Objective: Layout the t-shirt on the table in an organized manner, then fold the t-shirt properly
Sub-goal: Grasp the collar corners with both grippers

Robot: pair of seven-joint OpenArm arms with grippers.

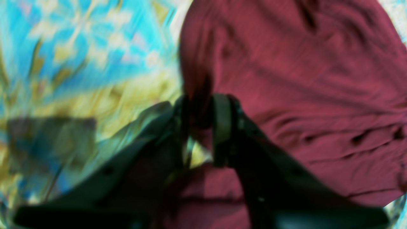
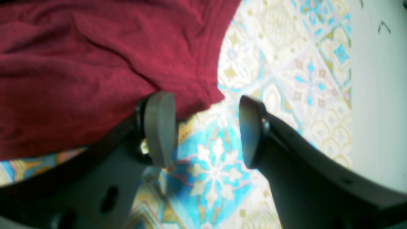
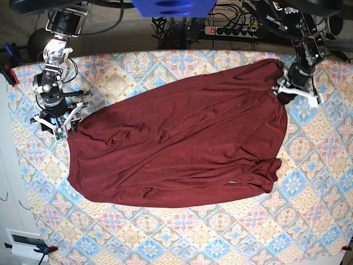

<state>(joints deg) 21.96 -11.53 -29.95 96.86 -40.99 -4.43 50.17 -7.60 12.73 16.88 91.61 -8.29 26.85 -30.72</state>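
The maroon t-shirt [image 3: 182, 143] lies spread and wrinkled across the middle of the patterned table [image 3: 220, 232]. At its upper right corner, my left gripper [image 3: 282, 94] touches the cloth. In the blurred left wrist view the left gripper [image 1: 200, 127] has its jaws close together with a fold of the t-shirt [image 1: 302, 79] pinched between them. My right gripper [image 3: 63, 128] sits at the shirt's left edge. It stands open [image 2: 206, 133]; one finger [image 2: 159, 127] overlaps the t-shirt [image 2: 79, 63] hem, and the shirt's corner shows between the fingers.
A power strip with cables [image 3: 231, 27] runs behind the table's far edge. Clamps [image 3: 8, 72] hold the table cover at the left corner. A white surface [image 2: 378, 95] lies beyond the table's left side, with a white box [image 3: 22, 240] on it.
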